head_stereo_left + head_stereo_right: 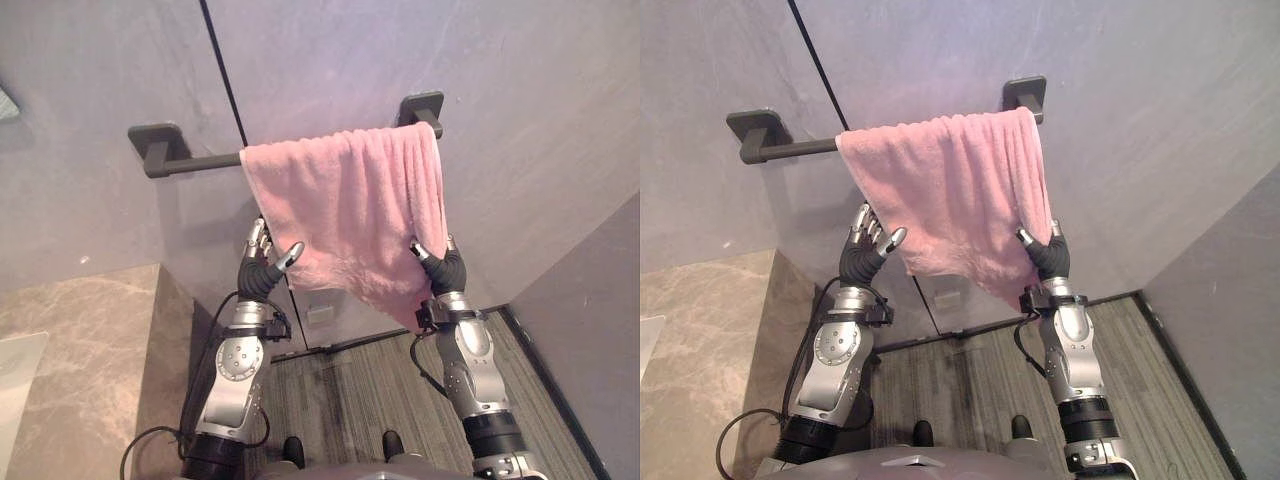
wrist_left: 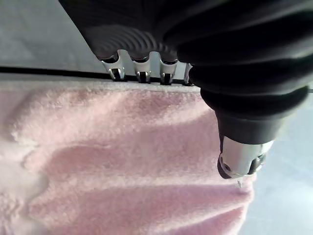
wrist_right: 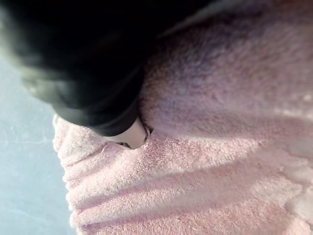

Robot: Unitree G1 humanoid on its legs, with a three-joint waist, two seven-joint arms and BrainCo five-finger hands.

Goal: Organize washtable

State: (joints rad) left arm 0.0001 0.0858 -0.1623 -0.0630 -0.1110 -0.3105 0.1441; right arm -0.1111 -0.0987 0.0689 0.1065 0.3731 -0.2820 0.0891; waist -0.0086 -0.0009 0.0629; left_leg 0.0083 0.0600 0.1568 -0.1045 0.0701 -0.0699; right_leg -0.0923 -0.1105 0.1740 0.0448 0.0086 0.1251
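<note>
Pinching pink fluffy towel (image 1: 345, 215) at 4 o'clock with right hand (image 1: 440, 270), spread-fingered left hand (image 1: 262, 275) at 8 o'clock, likely squaring it on dark metal rail (image 1: 200, 162).

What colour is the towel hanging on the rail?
Plain pink; the towel shows best in the left eye view.

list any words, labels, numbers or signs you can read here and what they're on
None can be read.
pink towel: plain, no label showing.
dark rail and grey wall: no print.
small wall plate below the towel: too small to tell whether it bears any mark.
</note>
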